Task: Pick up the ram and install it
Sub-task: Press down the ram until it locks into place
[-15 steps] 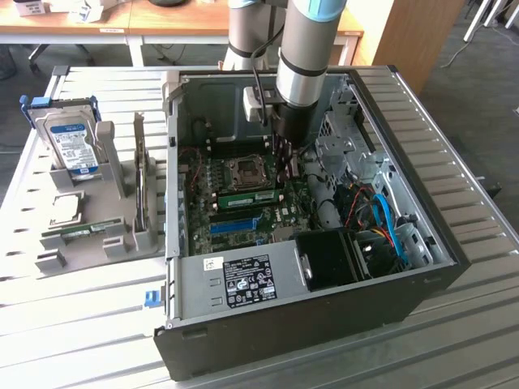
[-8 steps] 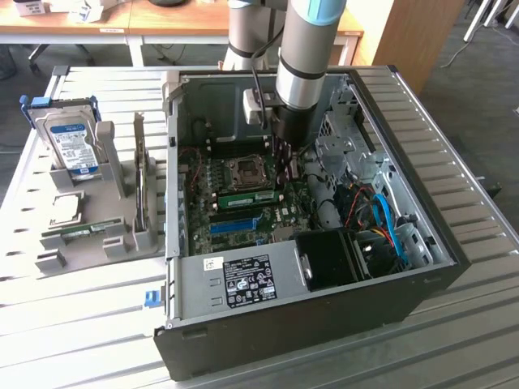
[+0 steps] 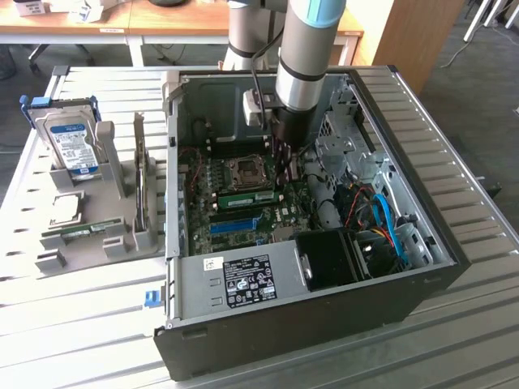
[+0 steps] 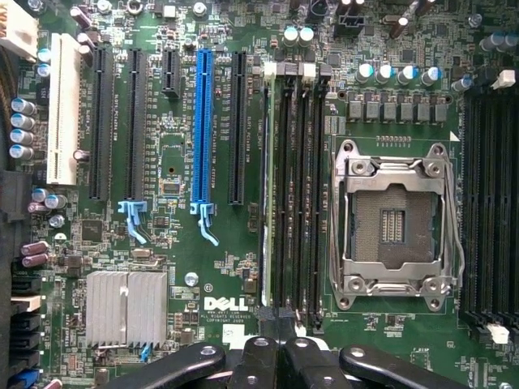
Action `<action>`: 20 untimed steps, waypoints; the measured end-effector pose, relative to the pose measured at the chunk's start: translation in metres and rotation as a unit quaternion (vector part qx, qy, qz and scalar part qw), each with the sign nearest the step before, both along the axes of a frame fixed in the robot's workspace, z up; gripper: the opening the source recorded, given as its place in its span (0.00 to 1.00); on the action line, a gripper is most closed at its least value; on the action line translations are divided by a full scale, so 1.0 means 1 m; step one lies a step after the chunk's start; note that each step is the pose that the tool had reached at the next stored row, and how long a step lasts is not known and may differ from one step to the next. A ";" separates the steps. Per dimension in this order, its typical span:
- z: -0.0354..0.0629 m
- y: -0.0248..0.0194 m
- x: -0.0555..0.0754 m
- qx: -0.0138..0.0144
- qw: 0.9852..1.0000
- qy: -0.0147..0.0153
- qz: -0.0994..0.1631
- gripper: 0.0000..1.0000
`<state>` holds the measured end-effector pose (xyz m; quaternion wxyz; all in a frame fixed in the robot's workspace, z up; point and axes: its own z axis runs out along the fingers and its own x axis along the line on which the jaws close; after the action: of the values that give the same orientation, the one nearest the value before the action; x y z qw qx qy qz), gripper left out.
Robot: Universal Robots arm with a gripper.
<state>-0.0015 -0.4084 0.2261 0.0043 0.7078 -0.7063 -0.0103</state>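
Note:
The ram (image 3: 247, 197) is a long green stick with a white label. It stands on edge in a memory slot of the motherboard (image 3: 243, 231), just beside the processor socket (image 3: 241, 169). In the wrist view the ram (image 4: 263, 186) shows edge-on as a thin strip in the outermost of the black slots. My gripper (image 3: 285, 172) hangs inside the open case, just above the ram's end on the exterior view's right. Its black fingers (image 4: 258, 356) are pressed together, and the gripper (image 4: 276, 350) is shut with nothing seen between them.
The computer case (image 3: 308, 324) lies open on a slatted metal table (image 3: 89, 324). A drive cage (image 3: 345, 150) and cables (image 3: 385, 219) crowd the exterior view's right. A grey holder (image 3: 89, 235) at the left carries a hard drive (image 3: 69, 142), a silver processor chip (image 3: 65, 209) and another green stick (image 3: 83, 231).

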 end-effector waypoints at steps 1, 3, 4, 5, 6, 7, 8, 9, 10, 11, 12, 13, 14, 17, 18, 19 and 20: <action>-0.0004 -0.0001 0.000 0.000 1.000 0.000 0.000 0.11; -0.0006 -0.0001 0.000 0.000 1.000 0.000 0.000 0.11; -0.0006 -0.0001 0.000 0.000 1.000 0.000 0.000 0.11; -0.0007 -0.0001 0.000 0.000 1.000 0.000 0.000 0.11; -0.0007 0.0000 0.000 0.000 1.000 0.000 0.000 0.11; -0.0008 0.0000 0.000 0.000 1.000 0.000 0.000 0.11; -0.0012 0.0000 0.000 0.000 1.000 0.000 0.000 0.11; -0.0016 0.0000 0.000 0.000 1.000 0.000 0.000 0.11; -0.0018 -0.0001 0.000 0.000 1.000 0.000 0.000 0.11; -0.0018 -0.0001 0.000 0.000 1.000 0.000 0.000 0.11; -0.0018 -0.0001 0.000 0.000 1.000 0.000 0.000 0.11; -0.0019 -0.0001 0.000 0.000 1.000 0.000 0.000 0.11; -0.0020 -0.0001 0.000 0.000 1.000 0.000 0.000 0.11; -0.0026 0.0000 0.000 0.000 1.000 0.000 0.000 0.11; -0.0028 0.0000 0.000 0.000 1.000 0.000 0.000 0.11; -0.0028 -0.0001 0.000 0.000 1.000 0.000 0.000 0.11; -0.0028 -0.0001 0.000 0.000 1.000 0.000 0.000 0.11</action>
<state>-0.0015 -0.4084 0.2233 0.0042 0.7078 -0.7063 -0.0105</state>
